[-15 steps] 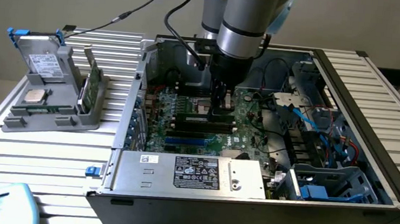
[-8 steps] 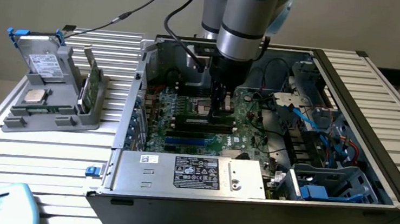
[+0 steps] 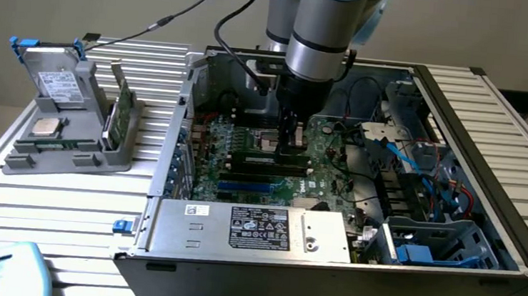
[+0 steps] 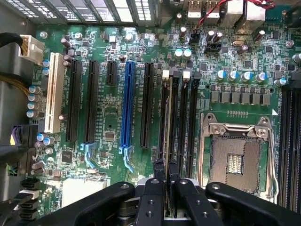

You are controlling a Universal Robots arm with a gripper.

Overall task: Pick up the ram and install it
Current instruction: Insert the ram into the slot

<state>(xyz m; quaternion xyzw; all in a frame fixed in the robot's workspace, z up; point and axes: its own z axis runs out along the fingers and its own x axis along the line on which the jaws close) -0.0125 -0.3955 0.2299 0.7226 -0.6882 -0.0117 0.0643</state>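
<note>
Now the gripper (image 4: 166,165) is nearly shut, its fingers pinching the thin ram (image 4: 167,127) edge-on between them. The ram runs straight out from the fingertips along a black slot of the motherboard (image 4: 108,122). The processor socket (image 4: 235,160) lies just beside the gripper.

ram (image 4: 167,194) — thin stick seen edge-on, pinched upright btwn gripper (image 4: 167,172) fingertips, running in line w/ black memory slots (image 4: 181,117) next to CPU socket (image 4: 235,160) — whether it's seated can't be told.
</note>
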